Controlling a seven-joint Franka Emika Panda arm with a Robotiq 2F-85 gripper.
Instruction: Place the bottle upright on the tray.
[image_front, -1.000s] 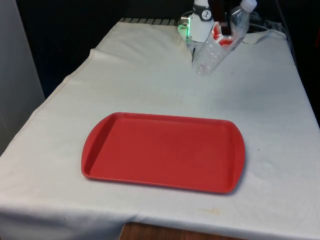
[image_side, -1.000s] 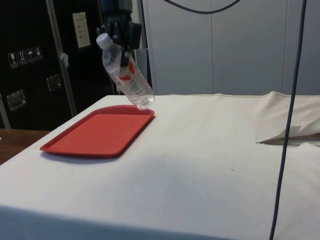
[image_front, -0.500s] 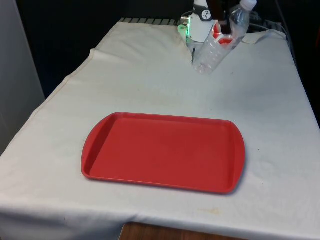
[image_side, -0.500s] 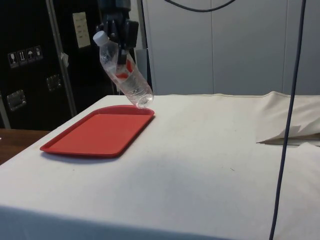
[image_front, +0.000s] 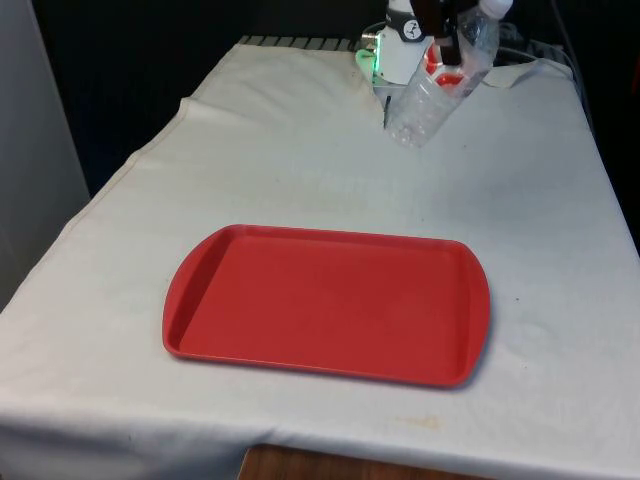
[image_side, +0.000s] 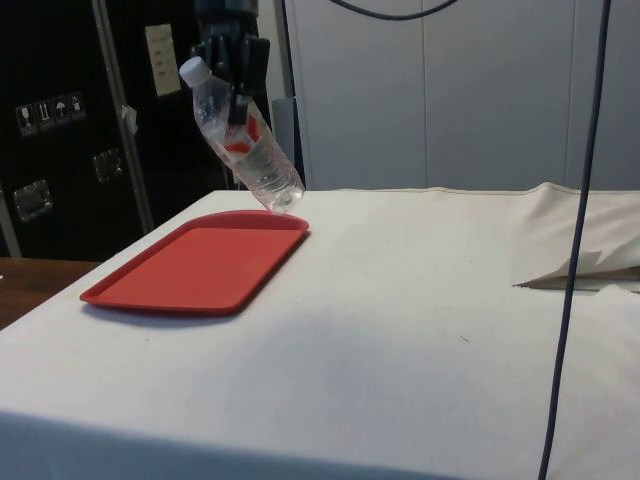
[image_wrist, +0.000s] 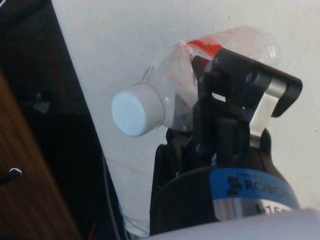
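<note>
A clear plastic bottle (image_front: 432, 98) with a white cap and a red label hangs tilted in the air, its cap uppermost. My gripper (image_front: 447, 52) is shut on the bottle near its neck, high over the table's far end. In the side view the bottle (image_side: 247, 155) leans with its base just above the far edge of the tray, gripper (image_side: 236, 95) on its upper part. The wrist view has the white cap to the left of the black fingers (image_wrist: 235, 85). The flat red tray (image_front: 330, 303) lies empty on the white cloth, nearer the table's front.
A fold of white cloth (image_side: 575, 255) is bunched at the table's edge in the side view. Black cables (image_side: 575, 240) hang down there. Open cloth surrounds the tray (image_side: 195, 262) on all sides.
The gripper has lifted slightly with the bottle; in the side view the cap has shifted left and up. The tray has not moved.
</note>
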